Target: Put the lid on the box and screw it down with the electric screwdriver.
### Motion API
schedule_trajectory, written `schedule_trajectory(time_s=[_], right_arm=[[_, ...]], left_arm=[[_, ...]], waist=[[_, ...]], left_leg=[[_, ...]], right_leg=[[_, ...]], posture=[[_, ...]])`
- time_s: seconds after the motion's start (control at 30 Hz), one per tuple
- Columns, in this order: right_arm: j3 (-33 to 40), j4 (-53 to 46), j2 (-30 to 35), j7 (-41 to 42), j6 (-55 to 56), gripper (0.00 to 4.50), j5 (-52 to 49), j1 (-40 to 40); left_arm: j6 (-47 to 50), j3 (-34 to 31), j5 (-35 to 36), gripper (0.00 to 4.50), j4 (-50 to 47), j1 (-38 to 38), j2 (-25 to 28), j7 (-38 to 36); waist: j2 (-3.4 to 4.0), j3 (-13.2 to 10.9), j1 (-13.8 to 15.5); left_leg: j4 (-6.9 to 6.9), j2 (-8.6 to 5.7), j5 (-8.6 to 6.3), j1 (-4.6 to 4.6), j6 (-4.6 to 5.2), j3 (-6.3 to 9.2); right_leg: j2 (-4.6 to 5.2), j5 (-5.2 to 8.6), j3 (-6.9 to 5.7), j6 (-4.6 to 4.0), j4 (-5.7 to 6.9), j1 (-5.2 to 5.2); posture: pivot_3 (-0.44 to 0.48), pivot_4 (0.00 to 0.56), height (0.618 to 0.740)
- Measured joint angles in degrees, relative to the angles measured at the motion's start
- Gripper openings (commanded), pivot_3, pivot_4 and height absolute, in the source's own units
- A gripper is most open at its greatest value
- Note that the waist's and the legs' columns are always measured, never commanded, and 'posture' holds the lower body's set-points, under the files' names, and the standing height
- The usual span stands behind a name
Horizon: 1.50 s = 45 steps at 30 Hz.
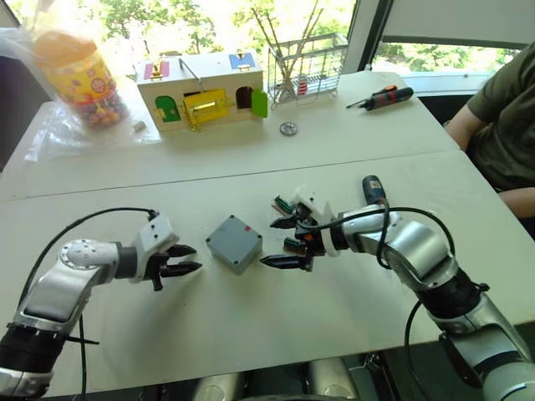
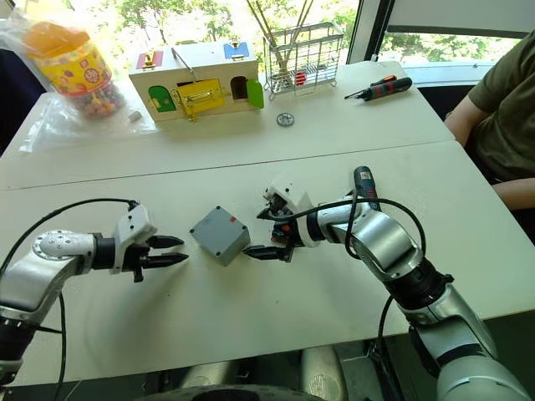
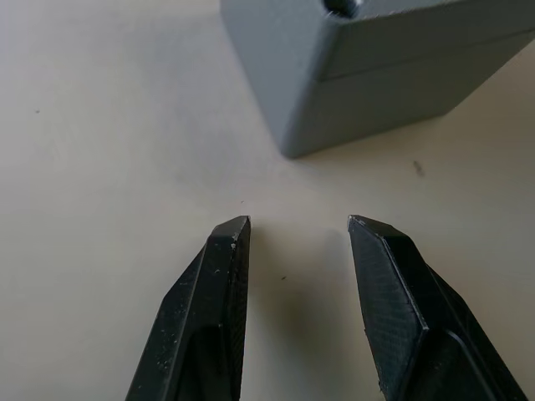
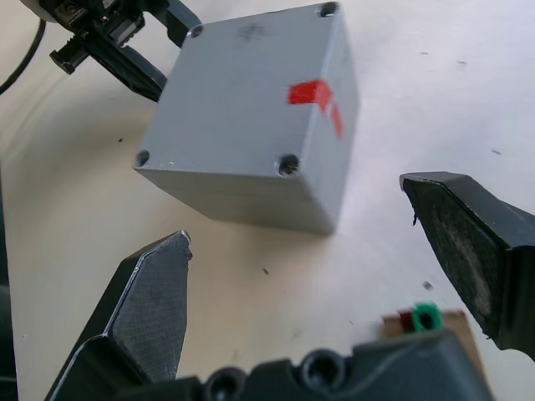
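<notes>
The grey box (image 1: 234, 243) sits at the middle of the near table. The lid (image 4: 251, 92) lies flat on top of it, with a red mark and a screw hole at each corner; a seam runs around the side. My left gripper (image 1: 197, 258) is open just left of the box, its tips a short gap from the wall. My right gripper (image 1: 272, 242) is open just right of the box, fingers spread wider than the box corner, not touching. The dark electric screwdriver (image 1: 372, 188) lies on the table behind my right forearm, partly hidden by a cable.
On the far table stand a wooden toy house (image 1: 201, 92), a wire rack (image 1: 305, 63), a sweets jar (image 1: 79, 75), a metal disc (image 1: 288, 128) and a red-and-black hand screwdriver (image 1: 384, 98). A person's arm (image 1: 501, 109) is at the right edge. Small parts (image 1: 282, 204) lie by my right gripper.
</notes>
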State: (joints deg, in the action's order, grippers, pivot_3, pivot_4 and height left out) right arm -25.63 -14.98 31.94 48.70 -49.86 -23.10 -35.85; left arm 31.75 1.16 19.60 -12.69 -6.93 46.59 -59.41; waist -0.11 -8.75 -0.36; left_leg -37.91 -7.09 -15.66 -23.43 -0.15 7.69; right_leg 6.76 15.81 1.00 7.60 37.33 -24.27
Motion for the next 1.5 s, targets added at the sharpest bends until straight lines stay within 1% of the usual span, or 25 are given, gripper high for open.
schedule_trajectory(time_s=[0.1, 0.23, 0.5, 0.6, 0.67, 0.73, 0.87, 0.97, 1.13, 1.17, 1.27, 1.3, 1.33, 1.5], right_arm=[[-1.3, 0.3, -1.0, 1.8, 0.8, 4.49, 0.4, -0.2], [-1.2, -0.1, -1.0, 2.6, 0.5, 4.49, 0.5, 0.2], [-0.8, -5.7, -1.8, 1.2, -4.1, 4.49, -0.4, 4.4], [-0.3, -7.0, -2.0, 0.0, -5.1, 4.49, -0.8, 5.4], [2.3, -7.6, -2.3, -0.5, -5.8, 4.49, -2.2, 6.1], [6.2, -8.5, -1.9, -0.5, -6.2, 4.49, -4.3, 6.2], [13.2, -9.4, 2.3, 0.9, -6.0, 4.49, -6.9, 6.3], [15.9, -5.4, 1.7, 0.0, -3.7, 4.49, -6.5, 4.7], [14.6, 9.3, -3.3, -4.8, 7.2, 4.49, 1.8, 0.0], [14.4, 11.7, -4.5, -5.0, 8.9, 4.27, 2.6, -0.4], [13.4, 19.5, -7.9, -5.6, 14.1, 3.44, 5.3, -1.4], [13.0, 21.7, -8.7, -5.8, 15.6, 3.02, 6.2, -1.9], [12.9, 23.2, -9.1, -5.8, 16.5, 2.72, 6.8, -2.3], [13.0, 28.0, -11.3, -5.9, 19.9, 2.72, 9.0, -4.1]], left_arm=[[0.5, 0.2, 0.1, 1.86, -1.5, -0.2, -2.4, 2.6], [0.4, 0.2, -0.3, 1.86, -0.4, -1.8, -4.2, 4.9], [-2.5, 1.4, -2.8, 1.86, 5.8, -7.5, -6.2, 5.7], [-3.2, 1.6, -2.9, 1.86, 6.6, -8.2, -6.2, 5.1], [-3.3, 1.6, -2.8, 1.86, 6.6, -8.4, -5.9, 4.3], [-3.1, 1.6, -2.6, 1.86, 6.5, -8.3, -4.4, 3.0], [-0.8, -0.1, -1.0, 1.86, 5.6, -7.9, -0.2, 0.3], [1.6, -1.3, 1.6, 1.86, 4.3, -8.7, 0.5, -0.5], [5.5, -2.8, 6.3, 1.86, 0.7, -12.2, -1.6, 0.9], [5.6, -2.7, 6.5, 1.86, 0.5, -12.2, -1.9, 1.2], [6.5, -2.6, 6.9, 1.86, 0.1, -12.2, -2.9, 2.8], [6.8, -2.5, 7.0, 1.86, -0.5, -12.2, -3.2, 3.2], [6.9, -2.5, 7.2, 1.86, -1.2, -12.0, -3.3, 3.5], [8.8, -2.6, 8.7, 1.86, -4.0, -11.8, -3.6, 4.8]], waist=[[0.00, 0.0, -0.2], [0.00, 0.0, -0.3], [-0.01, 0.0, -0.3], [-0.01, 0.0, -0.4], [-0.01, 0.0, -0.3], [-0.01, 0.0, -0.3], [-0.01, 0.0, -0.3], [-0.01, 0.0, -0.4], [-0.01, 0.0, -0.4], [-0.01, 0.0, -0.5], [0.00, 0.0, -0.8], [0.00, 0.0, -0.9], [0.00, 0.0, -0.8], [0.00, 0.0, -0.7]], left_leg=[[0.00, -0.01, 0.00, 0.00, 0.00, 0.00], [0.02, 0.00, 0.00, 0.00, 0.00, 0.00], [0.01, 0.00, 0.00, 0.00, 0.00, 0.00], [0.02, 0.00, 0.00, 0.00, 0.00, -0.01], [0.02, 0.00, 0.00, 0.00, 0.00, 0.00], [0.01, -0.01, 0.00, 0.00, 0.00, -0.01], [0.02, -0.01, -0.01, 0.00, 0.01, 0.00], [0.02, 0.00, -0.01, 0.00, 0.01, -0.01], [0.05, 0.00, 0.00, 0.00, 0.00, -0.02], [0.07, -0.01, 0.00, 0.00, 0.00, -0.02], [0.09, 0.00, 0.00, 0.00, 0.00, -0.05], [0.08, 0.00, 0.00, 0.00, -0.01, -0.05], [0.08, 0.00, 0.00, 0.00, -0.01, -0.05], [0.05, 0.00, 0.00, 0.00, -0.01, -0.04]], right_leg=[[0.01, 0.00, 0.00, 0.00, -0.01, 0.02], [0.00, 0.00, -0.02, 0.00, 0.00, -0.01], [0.00, 0.00, -0.04, 0.00, 0.01, -0.01], [0.01, 0.00, -0.04, 0.00, 0.00, -0.02], [0.01, 0.00, -0.03, 0.00, 0.00, -0.02], [0.01, 0.00, -0.03, 0.00, 0.00, 0.00], [0.00, 0.00, -0.03, 0.00, -0.01, 0.00], [0.00, 0.00, -0.02, 0.00, 0.00, -0.01], [0.01, 0.00, -0.02, 0.00, 0.02, -0.03], [0.01, 0.00, -0.02, 0.00, 0.01, -0.04], [-0.01, 0.00, -0.03, 0.00, 0.01, -0.08], [-0.01, 0.00, -0.04, 0.00, 0.02, -0.09], [-0.02, 0.00, -0.04, 0.00, 0.02, -0.09], [-0.04, 0.00, -0.04, 0.00, 0.02, -0.07]], posture=[[0.000, 0.150, 0.740], [0.000, 0.150, 0.740], [0.000, 0.150, 0.740], [0.000, 0.150, 0.740], [0.000, 0.150, 0.740], [0.000, 0.150, 0.740], [0.000, 0.150, 0.740], [0.000, 0.150, 0.740], [0.000, 0.150, 0.740], [0.000, 0.150, 0.740], [0.000, 0.150, 0.740], [0.000, 0.150, 0.740], [0.000, 0.150, 0.740], [0.000, 0.150, 0.740]])
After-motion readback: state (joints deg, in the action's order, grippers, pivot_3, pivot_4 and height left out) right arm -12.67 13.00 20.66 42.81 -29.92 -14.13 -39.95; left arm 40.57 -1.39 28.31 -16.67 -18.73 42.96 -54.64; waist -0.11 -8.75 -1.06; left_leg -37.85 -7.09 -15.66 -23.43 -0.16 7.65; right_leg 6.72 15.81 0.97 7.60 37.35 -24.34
